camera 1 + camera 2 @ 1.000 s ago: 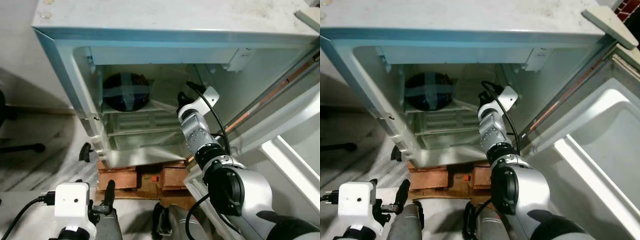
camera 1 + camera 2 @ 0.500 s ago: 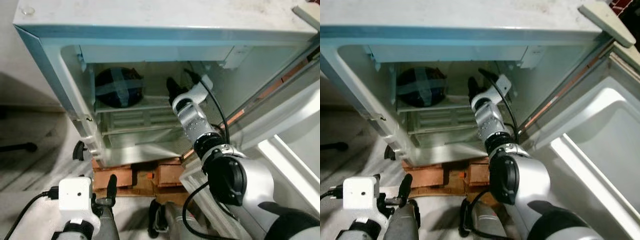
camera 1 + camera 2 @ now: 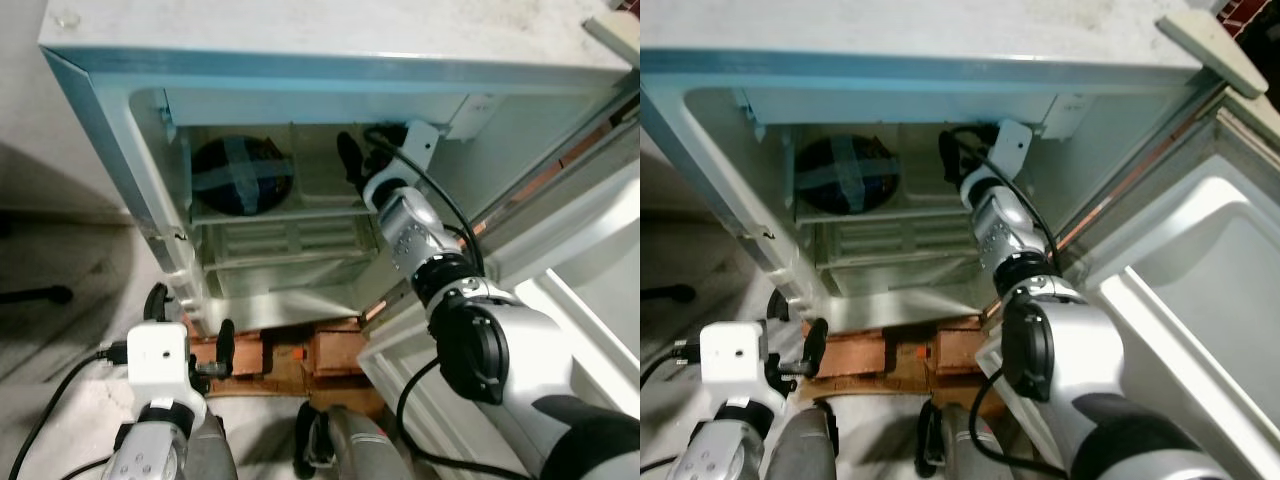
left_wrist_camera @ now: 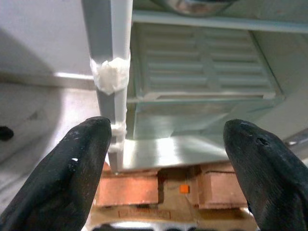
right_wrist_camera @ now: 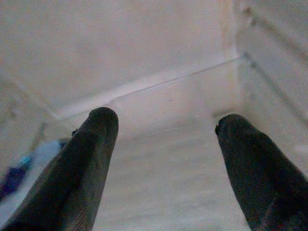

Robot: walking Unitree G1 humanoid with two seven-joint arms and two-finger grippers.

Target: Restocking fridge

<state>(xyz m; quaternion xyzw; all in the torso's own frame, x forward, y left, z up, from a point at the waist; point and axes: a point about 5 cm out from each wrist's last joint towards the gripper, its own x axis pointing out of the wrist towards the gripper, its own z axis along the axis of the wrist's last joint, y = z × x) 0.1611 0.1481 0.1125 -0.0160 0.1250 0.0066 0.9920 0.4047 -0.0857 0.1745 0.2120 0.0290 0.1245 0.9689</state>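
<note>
dark ball-shaped item with blue tape cross (image 3: 242, 177) sat on the fridge (image 3: 300, 60) upper shelf (image 3: 320, 205), just beside the right gripper (image 5: 163, 144) on its left. right gripper fingers apart, holding nothing, over bare shelf. right arm reached up into the compartment. left gripper (image 4: 168, 159) spread wide, low, facing the fridge's left door frame (image 4: 108, 72) and wooden blocks (image 3: 290, 355) underneath.

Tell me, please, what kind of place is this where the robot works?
Probably a room in a home, in front of a small fridge with its door open. The fridge stands on bricks on a pale floor, with a dark round item on its shelf.
</note>
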